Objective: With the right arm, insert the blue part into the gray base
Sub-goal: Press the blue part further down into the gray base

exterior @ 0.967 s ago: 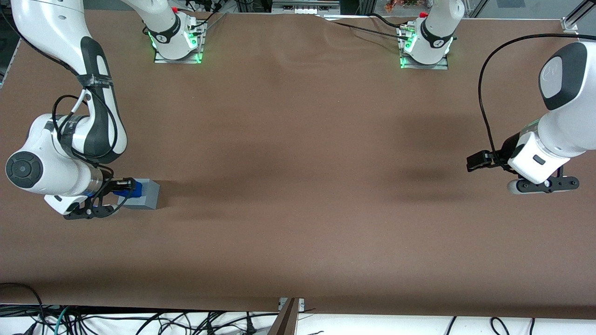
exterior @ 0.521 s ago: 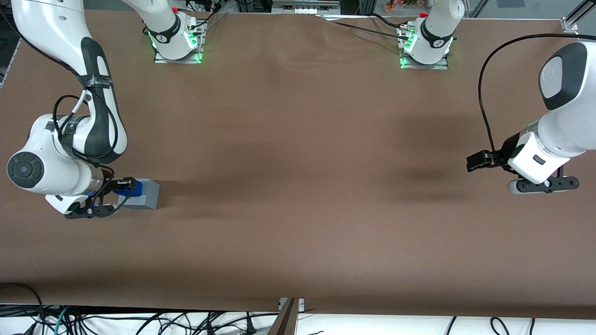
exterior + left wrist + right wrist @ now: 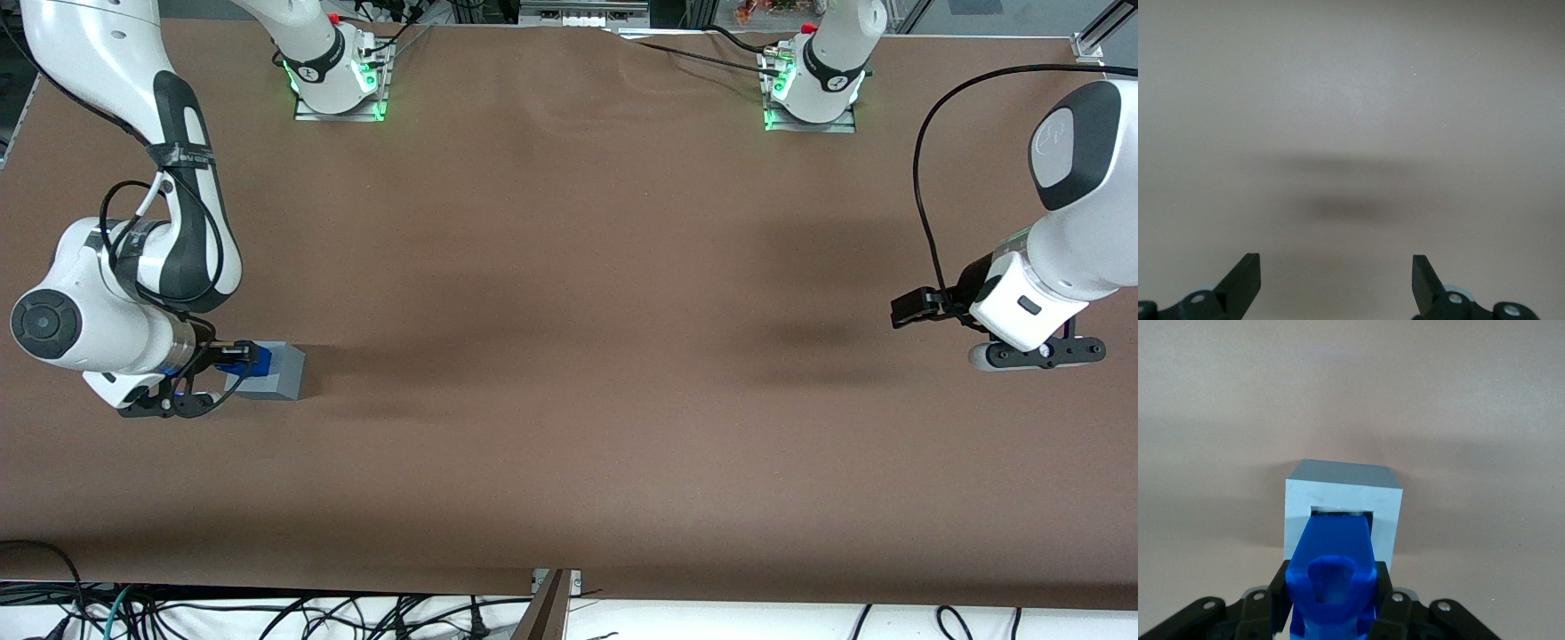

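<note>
- Gripping the blue part [image 3: 1331,583] between its two black fingers [image 3: 1393,608], the pincer [image 3: 1333,603] of the right arm [image 3: 133,293] hangs over the gray base [image 3: 1342,510], at the working arm's end of the brown surface [image 3: 569,356].
- Blue part: its leading end sits at the mouth of the square recess; how deep it has entered cannot be told.
- Gray base: stands flat on the surface, nothing else beside it.
- Risk, judged: the base appears unfixed, so a part pushed in at a slight angle could catch on the recess rim and slide or tip the base.
- Risk, judged: letting go before the part is seated could leave it cocked in the opening, or let it topple off.
- Wrist view: shows the recess, the part's alignment with it and the grip.
- Front view: the wrist covers most of the blue part [image 3: 244,358], yet this view alone places the gray base [image 3: 277,373] on the surface.
</note>
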Robot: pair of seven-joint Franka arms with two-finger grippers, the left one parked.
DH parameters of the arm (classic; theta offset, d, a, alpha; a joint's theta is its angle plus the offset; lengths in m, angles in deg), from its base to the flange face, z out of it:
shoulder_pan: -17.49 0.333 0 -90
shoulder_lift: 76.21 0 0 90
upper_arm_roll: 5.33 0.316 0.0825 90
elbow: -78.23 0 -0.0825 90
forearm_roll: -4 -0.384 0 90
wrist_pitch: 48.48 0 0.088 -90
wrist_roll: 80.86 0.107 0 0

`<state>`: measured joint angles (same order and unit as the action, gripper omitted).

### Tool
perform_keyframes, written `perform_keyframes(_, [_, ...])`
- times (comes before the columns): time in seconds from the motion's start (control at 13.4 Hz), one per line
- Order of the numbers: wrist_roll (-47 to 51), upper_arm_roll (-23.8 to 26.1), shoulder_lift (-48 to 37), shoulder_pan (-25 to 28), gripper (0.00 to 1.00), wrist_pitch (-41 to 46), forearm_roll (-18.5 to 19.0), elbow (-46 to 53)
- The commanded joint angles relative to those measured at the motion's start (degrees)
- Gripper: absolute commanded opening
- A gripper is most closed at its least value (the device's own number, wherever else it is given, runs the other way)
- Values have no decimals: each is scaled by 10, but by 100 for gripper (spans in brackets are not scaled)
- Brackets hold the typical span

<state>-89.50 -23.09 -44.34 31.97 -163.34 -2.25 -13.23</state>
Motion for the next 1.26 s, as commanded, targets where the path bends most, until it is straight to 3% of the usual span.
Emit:
perform_keyframes(0.0, [6,-1,-15,-1,16,-7,-8,-7])
perform_keyframes(1.19, [27,1,-6,0,16,-27,-8,-11])
